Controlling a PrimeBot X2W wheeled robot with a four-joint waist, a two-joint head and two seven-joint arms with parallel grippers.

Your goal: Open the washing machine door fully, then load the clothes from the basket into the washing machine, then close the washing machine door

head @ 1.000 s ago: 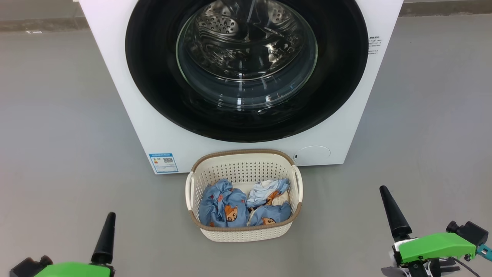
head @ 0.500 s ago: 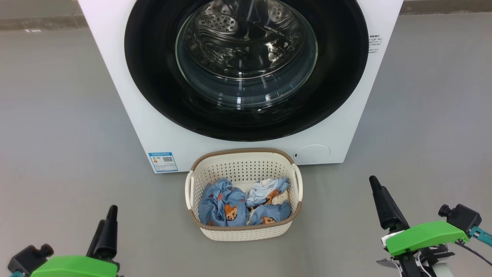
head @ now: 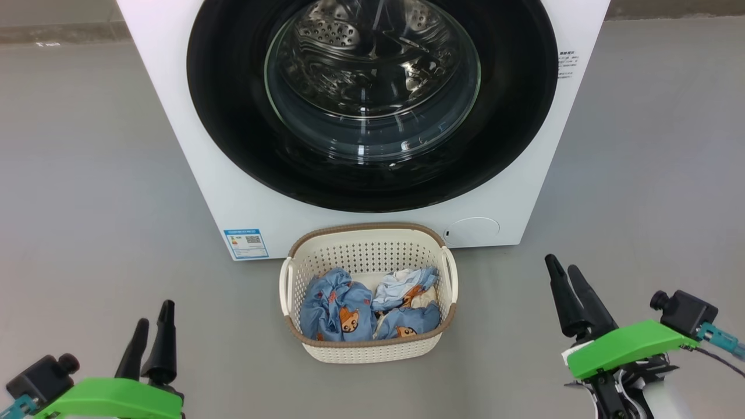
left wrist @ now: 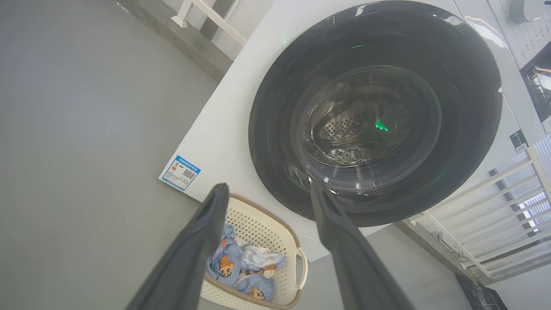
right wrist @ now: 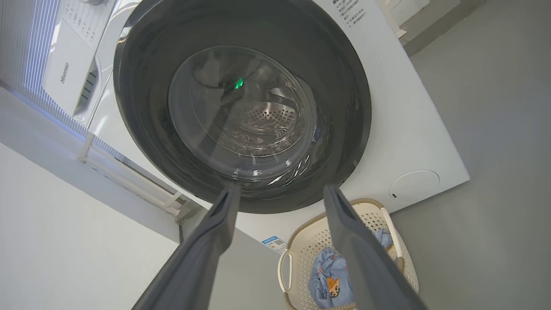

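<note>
Down at the near edge of the floor (head: 87, 174), the left gripper (head: 154, 314) hangs with its two dark fingers spread apart, tips pointing toward the machine and nothing between them. The right gripper (head: 561, 263) stands at the opposite side, a little farther forward, its fingers likewise parted and empty. Both are well apart from everything else and touch nothing.

Between them, farther in, the basket (head: 366, 228) sits upright on the floor, just in front of the bottom edge of the washing machine (head: 174, 116); whether its far rim touches the white panel cannot be told. The clothes (head: 340, 308) lie crumpled inside it, blue fabric with orange fox faces on the left, a paler piece with cream parts at the right, all below the brown rim.

Behind the basket rises the white front of the machine. The washing machine door (head: 227, 116) lies closed against that front, its glossy black rim ringing the glass window (head: 372, 110), through which the perforated steel drum shows. A blue label sticker (head: 246, 243) is at the panel's lower left corner, and a round flap (head: 472, 231) at its lower right.
</note>
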